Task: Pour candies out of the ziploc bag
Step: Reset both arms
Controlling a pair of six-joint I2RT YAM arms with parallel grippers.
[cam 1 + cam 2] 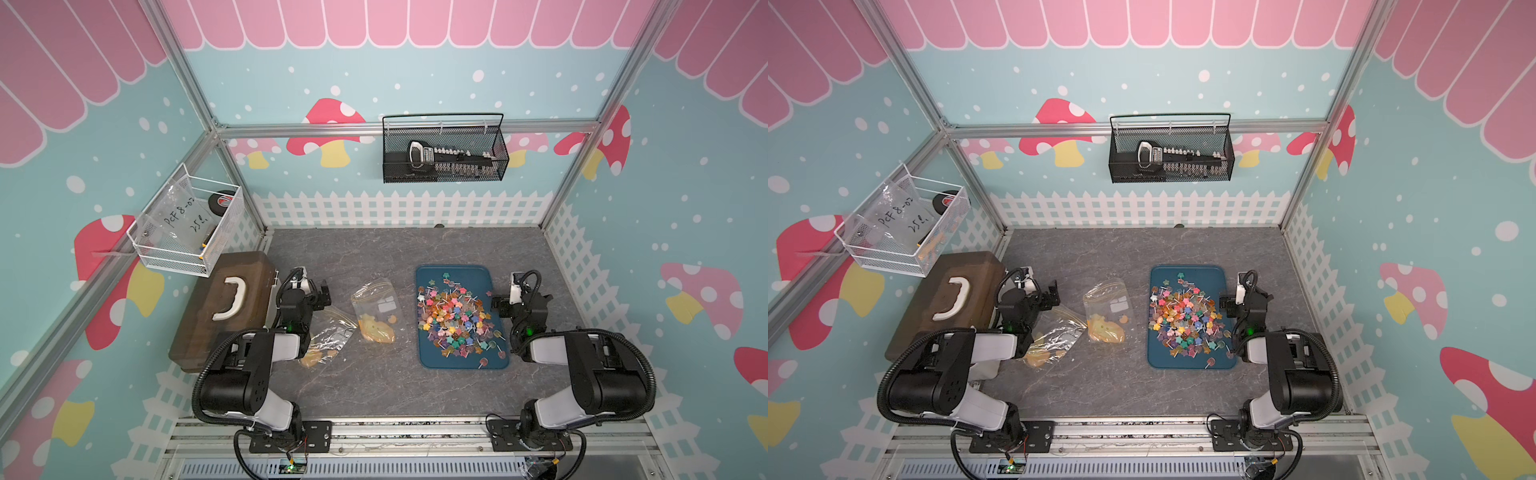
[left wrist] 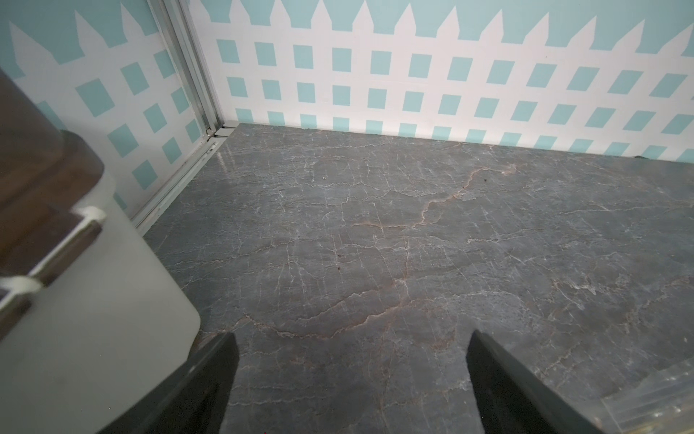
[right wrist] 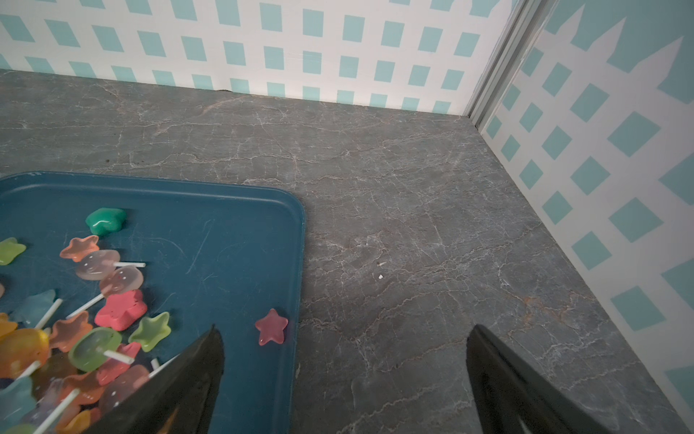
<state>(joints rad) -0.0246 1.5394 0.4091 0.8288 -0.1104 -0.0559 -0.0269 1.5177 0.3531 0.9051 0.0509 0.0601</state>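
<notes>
The candies (image 1: 457,322) lie heaped on the blue tray (image 1: 469,275), one pink star (image 3: 271,326) at its rim. The left pincer (image 2: 352,334) and right pincer (image 3: 344,328) stand open, empty; ziploc bags (image 1: 376,309) lie on the worktop (image 1: 415,386) between.

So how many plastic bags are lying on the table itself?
2. The centre bag lies left of the blue tray; the crumpled bag lies beside it, partly under the left arm. More might hide beneath that arm.

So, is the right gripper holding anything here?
No: in the right wrist view the right gripper is open, with just the tray edge and bare table between its jaws.
</notes>
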